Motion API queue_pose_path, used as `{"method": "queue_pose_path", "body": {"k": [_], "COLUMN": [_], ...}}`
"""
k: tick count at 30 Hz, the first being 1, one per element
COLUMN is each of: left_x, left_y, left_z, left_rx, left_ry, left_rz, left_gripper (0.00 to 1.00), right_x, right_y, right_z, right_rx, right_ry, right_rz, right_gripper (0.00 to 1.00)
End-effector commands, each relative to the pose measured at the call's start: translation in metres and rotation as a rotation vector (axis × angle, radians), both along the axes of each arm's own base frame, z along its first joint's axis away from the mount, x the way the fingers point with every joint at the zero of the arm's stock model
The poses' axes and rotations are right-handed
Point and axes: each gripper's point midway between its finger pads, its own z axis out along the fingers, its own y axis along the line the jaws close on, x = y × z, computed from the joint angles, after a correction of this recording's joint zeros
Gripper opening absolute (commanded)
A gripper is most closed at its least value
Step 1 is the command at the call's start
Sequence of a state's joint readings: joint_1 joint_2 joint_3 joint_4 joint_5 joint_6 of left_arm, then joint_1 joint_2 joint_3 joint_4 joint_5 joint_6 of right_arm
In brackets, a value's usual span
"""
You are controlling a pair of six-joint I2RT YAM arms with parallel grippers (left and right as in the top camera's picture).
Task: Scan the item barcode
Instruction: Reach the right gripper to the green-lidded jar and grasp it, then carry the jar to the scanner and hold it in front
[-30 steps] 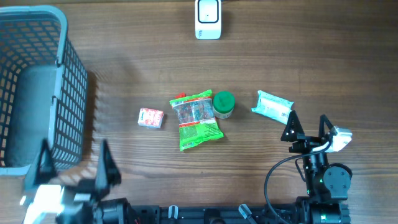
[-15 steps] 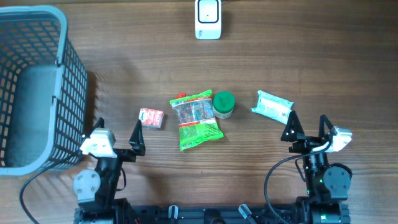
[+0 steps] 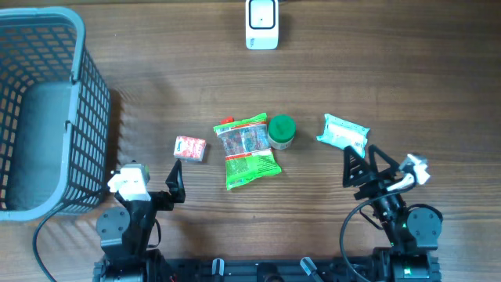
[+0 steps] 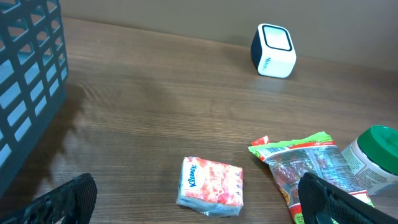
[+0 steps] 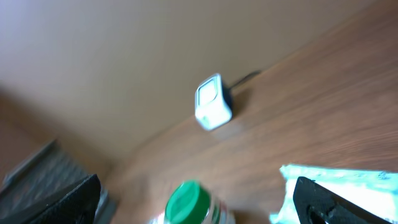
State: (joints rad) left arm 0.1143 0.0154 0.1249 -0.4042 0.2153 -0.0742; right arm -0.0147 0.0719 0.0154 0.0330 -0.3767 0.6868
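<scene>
From overhead, your left gripper (image 3: pixel 149 178) stands wide and empty near the front edge of the worktop (image 3: pixel 391 70), with the basket (image 3: pixel 47 110) just to its left. The tissue pack (image 3: pixel 190 148) lies just ahead of it, slightly to the right. The snack bag (image 3: pixel 249 151) and jar (image 3: pixel 281 131) sit farther right, side by side and seemingly touching. Your right gripper (image 3: pixel 362 160) is also spread wide and holds nothing; the wipes pack (image 3: pixel 344 134) lies just ahead of its fingertips. The scanner (image 3: pixel 261 23) stands well ahead, between the two grippers.

Through the left wrist, the tissue pack lies flat between the spread fingers (image 4: pixel 62 199), apart from both. Bag and jar are ahead to the right, and the scanner is far ahead.

The right wrist view is blurred. You can make out the wipes pack by the right finger, the jar ahead-left and the scanner beyond.
</scene>
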Motion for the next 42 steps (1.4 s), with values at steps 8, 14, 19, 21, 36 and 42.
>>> {"method": "queue_pose_path", "body": {"k": [8, 14, 19, 21, 36, 42], "left_x": [0.000, 0.000, 0.000, 0.000, 0.000, 0.000], "left_y": [0.001, 0.001, 0.001, 0.001, 0.001, 0.001], "left_z": [0.000, 0.000, 0.000, 0.000, 0.000, 0.000], "left_rx": [-0.010, -0.010, -0.010, -0.010, -0.010, -0.010], "left_ry": [-0.003, -0.003, -0.003, -0.003, -0.003, -0.003], "left_rz": [0.009, 0.009, 0.009, 0.009, 0.009, 0.009], "left_gripper": [1.00, 1.00, 1.00, 1.00, 1.00, 1.00], "right_x": [0.030, 0.097, 0.099, 0.096, 0.097, 0.095], "right_y": [0.023, 0.104, 0.130, 0.139, 0.155, 0.153], "right_z": [0.071, -0.003, -0.063, -0.068, -0.150, -0.154], "right_rx": [-0.409, -0.468, -0.679, -0.810, -0.984, -0.997], "right_ry": [0.591, 0.969, 1.065, 1.027, 1.105, 1.120], "right_rz": [0.234, 0.513, 0.452, 0.415, 0.444, 0.453], "right_gripper": [1.00, 1.00, 1.00, 1.00, 0.98, 0.69]}}
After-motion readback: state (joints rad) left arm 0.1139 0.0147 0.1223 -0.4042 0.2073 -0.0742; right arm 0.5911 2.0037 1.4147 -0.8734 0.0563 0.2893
